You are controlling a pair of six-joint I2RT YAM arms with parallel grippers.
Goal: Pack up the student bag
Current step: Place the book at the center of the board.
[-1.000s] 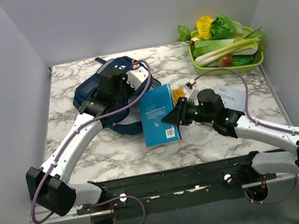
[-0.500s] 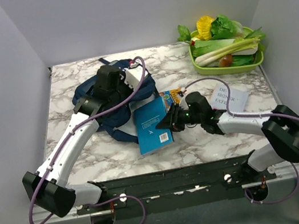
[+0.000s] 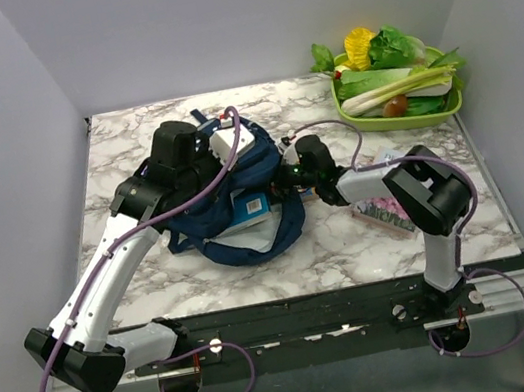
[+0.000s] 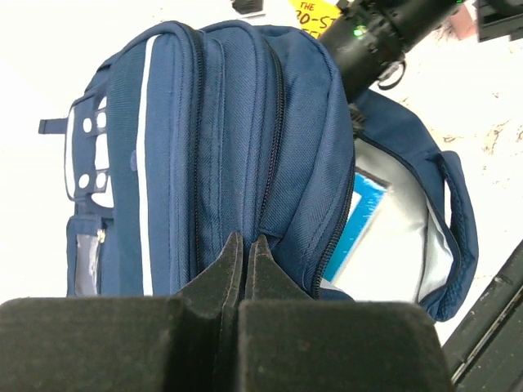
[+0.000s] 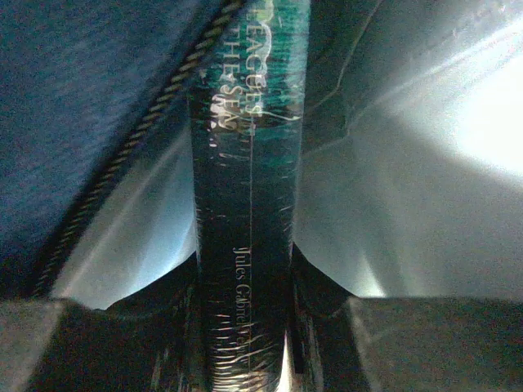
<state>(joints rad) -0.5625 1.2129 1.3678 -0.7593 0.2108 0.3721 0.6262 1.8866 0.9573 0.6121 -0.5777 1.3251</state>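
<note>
Student bag (image 3: 202, 229) lies left of the middle of your marble-look table (image 3: 351, 241), with plain grey walls (image 3: 211, 22) around. It is soft navy cloth with zips and a pale lining (image 4: 400, 237). Your left gripper (image 4: 245, 245) pinches its cloth. Your right gripper (image 5: 245, 286), inside the bag, squeezes a blue book (image 5: 249, 163). A green tray (image 3: 343, 106) far right holds vegetables (image 3: 390, 57).

We see a white, grey-veined marble surface (image 3: 153, 266). The navy student bag (image 3: 212, 227) lies on it left of centre. A green tray (image 3: 454, 104) heaped with vegetables sits at the upper right. A white printed sheet (image 3: 385, 156) and a pink-patterned flat item (image 3: 378, 208) lie right of centre.
</note>
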